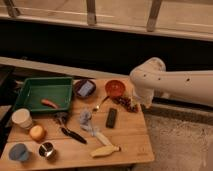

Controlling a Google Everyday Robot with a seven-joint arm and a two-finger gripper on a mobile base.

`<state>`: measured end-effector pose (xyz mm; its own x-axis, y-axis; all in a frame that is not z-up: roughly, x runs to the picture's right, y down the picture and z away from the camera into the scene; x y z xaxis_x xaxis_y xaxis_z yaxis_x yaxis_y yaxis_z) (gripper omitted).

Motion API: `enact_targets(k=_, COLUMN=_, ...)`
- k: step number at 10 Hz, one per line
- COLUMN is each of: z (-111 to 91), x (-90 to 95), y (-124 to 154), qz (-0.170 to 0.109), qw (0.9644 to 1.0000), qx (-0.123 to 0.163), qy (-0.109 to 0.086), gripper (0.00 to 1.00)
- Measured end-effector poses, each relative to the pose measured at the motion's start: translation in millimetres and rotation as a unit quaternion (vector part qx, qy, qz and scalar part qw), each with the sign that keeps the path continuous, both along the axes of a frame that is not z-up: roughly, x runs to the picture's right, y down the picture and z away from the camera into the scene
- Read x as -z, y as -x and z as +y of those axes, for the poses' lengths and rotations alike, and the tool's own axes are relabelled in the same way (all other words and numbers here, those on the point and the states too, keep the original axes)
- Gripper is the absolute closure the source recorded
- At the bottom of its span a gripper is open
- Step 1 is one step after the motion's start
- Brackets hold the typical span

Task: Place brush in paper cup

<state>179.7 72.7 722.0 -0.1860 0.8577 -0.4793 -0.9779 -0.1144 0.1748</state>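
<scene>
The brush (71, 133) lies flat on the wooden table (130, 135), left of centre, its black handle pointing to the lower right and its small greyish head toward the upper left. The cream paper cup (21, 118) stands upright near the table's left edge, left of the brush. My gripper (142, 101) hangs at the end of the white arm (170, 82) over the table's right edge, far from both the brush and the cup.
A green tray (35, 89) holding a red-orange piece sits at the back left. Also on the table are a dark bowl (85, 88), an orange bowl (115, 88), a black block (112, 117), a grey cloth (86, 117), a pale yellow object (105, 150), an orange fruit (37, 132), a blue cup (19, 152) and a metal cup (46, 149).
</scene>
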Motion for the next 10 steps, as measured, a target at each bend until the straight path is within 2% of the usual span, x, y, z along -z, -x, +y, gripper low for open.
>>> enact_targets(k=1, z=-8, x=-4.2, y=16, qz=-0.009, qw=0.9999, qx=0.015, qy=0.000, gripper=0.46)
enact_targets(k=4, z=-27, x=-23.5, y=95, qz=-0.055, qw=0.9964, qx=0.065, qy=0.004, gripper=0.46)
enact_targets(k=6, z=-31, x=-30.8, y=147, qz=-0.098, qw=0.9915, qx=0.086, qy=0.012, gripper=0.46)
enact_targets(k=8, z=-29, x=-28.3, y=192, qz=-0.153, qw=0.9830, qx=0.098, qy=0.025, gripper=0.46)
enact_targets(k=9, z=-29, x=-27.3, y=199, qz=-0.164, qw=0.9811, qx=0.100, qy=0.027, gripper=0.46)
enact_targets(k=10, z=-29, x=-27.2, y=200, qz=-0.164, qw=0.9810, qx=0.100, qy=0.027, gripper=0.46)
